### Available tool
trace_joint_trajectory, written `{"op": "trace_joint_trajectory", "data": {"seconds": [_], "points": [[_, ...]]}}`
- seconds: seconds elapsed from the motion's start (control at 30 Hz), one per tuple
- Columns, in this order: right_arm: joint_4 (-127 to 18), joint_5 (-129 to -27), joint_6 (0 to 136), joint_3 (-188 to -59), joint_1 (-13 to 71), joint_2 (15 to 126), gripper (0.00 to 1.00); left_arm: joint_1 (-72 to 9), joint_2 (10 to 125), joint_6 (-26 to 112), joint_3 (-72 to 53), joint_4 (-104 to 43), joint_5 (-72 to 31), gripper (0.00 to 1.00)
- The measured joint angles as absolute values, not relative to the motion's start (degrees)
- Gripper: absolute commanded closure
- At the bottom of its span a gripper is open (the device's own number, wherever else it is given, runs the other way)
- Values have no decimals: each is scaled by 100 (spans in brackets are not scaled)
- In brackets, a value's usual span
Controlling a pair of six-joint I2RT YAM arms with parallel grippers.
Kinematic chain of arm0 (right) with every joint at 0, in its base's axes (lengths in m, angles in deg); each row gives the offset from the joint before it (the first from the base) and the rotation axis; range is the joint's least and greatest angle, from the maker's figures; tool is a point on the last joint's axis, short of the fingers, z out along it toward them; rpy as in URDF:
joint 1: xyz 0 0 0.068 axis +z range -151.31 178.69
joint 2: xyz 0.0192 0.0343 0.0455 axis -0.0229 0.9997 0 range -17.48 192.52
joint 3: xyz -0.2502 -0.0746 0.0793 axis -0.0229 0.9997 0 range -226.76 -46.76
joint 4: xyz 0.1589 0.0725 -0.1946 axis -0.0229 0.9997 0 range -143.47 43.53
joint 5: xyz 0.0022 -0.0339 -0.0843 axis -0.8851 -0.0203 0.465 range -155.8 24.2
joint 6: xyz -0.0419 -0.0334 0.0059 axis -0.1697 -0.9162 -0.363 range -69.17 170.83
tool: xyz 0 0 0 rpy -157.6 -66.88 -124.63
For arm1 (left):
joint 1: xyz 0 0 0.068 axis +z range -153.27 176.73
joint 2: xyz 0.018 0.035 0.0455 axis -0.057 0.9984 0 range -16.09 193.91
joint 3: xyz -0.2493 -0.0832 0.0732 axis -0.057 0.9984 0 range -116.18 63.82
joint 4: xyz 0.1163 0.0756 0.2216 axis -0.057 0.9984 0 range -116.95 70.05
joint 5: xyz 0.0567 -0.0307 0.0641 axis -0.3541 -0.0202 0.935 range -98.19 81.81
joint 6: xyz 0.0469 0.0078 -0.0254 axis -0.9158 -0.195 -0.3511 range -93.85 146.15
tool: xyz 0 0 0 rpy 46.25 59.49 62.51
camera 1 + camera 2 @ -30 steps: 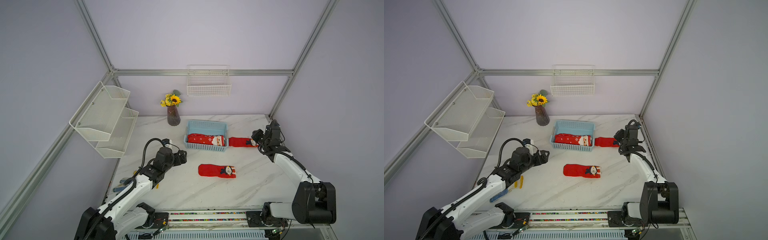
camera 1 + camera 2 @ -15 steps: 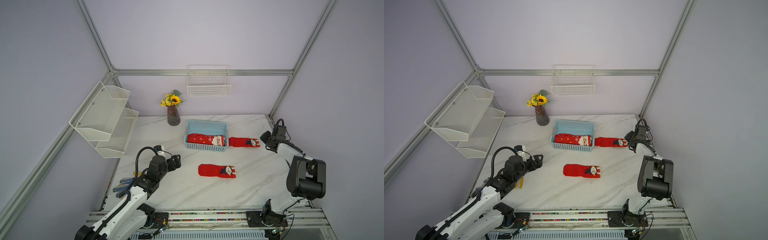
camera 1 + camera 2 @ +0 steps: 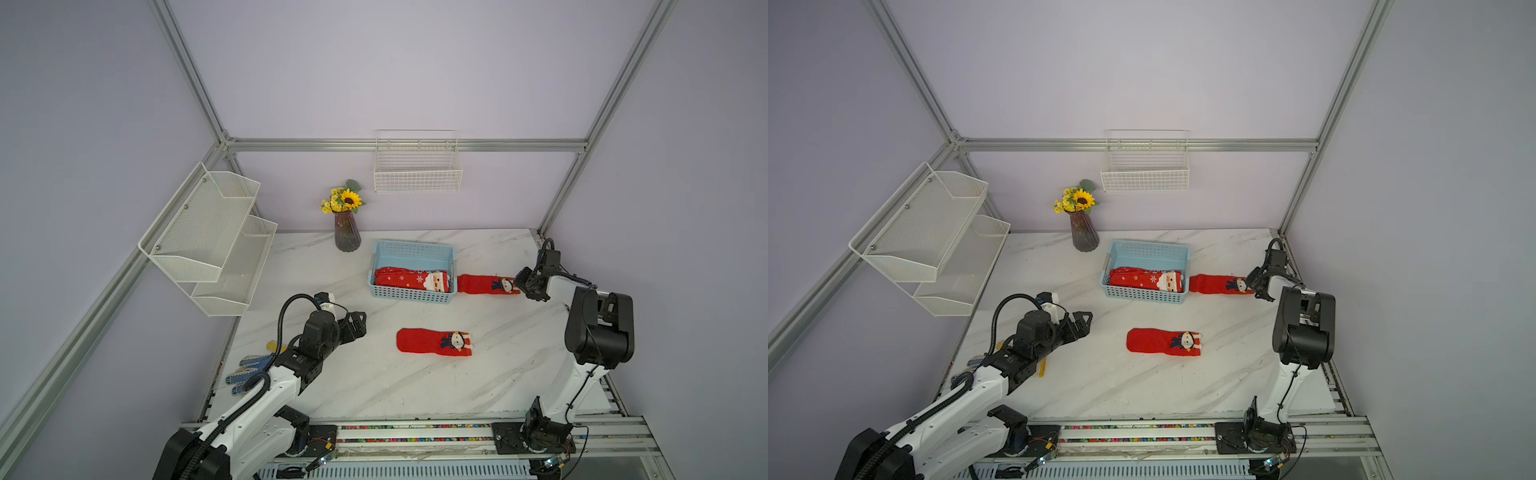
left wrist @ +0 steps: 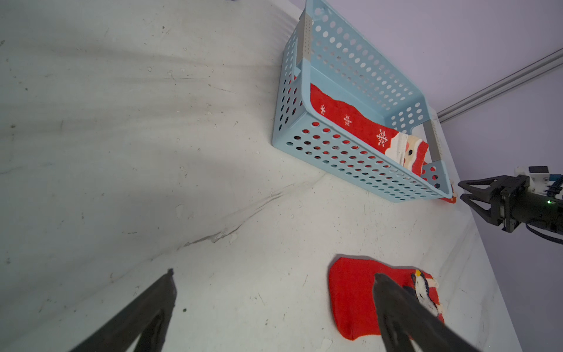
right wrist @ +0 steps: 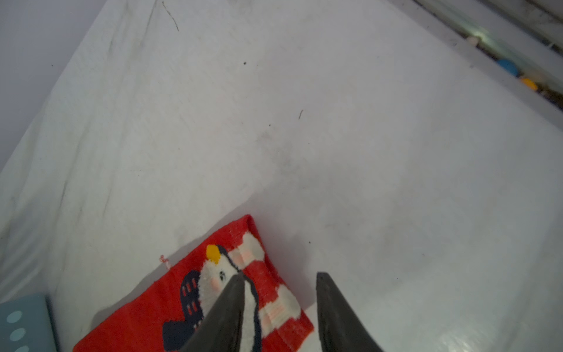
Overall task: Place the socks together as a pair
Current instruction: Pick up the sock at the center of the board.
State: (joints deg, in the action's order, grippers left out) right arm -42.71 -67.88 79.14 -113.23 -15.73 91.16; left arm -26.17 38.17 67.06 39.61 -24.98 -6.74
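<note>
The right gripper (image 5: 279,275) sat low at the cuff of the figure sock (image 3: 484,284), which lay flat at the 3 o'clock side of the blue basket (image 3: 413,249). Its jaws were narrowly parted and gripped nothing, likely about to grasp it. The matching sock (image 3: 432,341) lay apart at the basket's 6 o'clock, so the pair was not yet joined. The left gripper (image 4: 273,273), spread wide and empty, pointed toward it. A second earlier the right arm reached over the cuff; it had since come down. Neither sock had moved.
</note>
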Motion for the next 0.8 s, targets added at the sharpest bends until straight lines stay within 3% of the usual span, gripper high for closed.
{"op": "trace_joint_trajectory", "data": {"seconds": [0.4, 0.57, 0.67, 0.8], "points": [[-4286, -7048, 7713, -11326, -1573, 9334, 62, -2617, 3887, 6703, 3961, -2594, -1120, 1], [-4314, -7166, 7717, -11323, -1573, 9354, 79, -2617, 4186, 6708, 3961, -2664, -1480, 0], [-4317, -7212, 7693, -11317, -1575, 9354, 100, -2617, 4394, 6725, 3961, -2729, -1708, 0], [-4304, -7191, 7752, -11229, -1573, 9280, 100, -2617, 4527, 6771, 3961, -2760, -1909, 4]]}}
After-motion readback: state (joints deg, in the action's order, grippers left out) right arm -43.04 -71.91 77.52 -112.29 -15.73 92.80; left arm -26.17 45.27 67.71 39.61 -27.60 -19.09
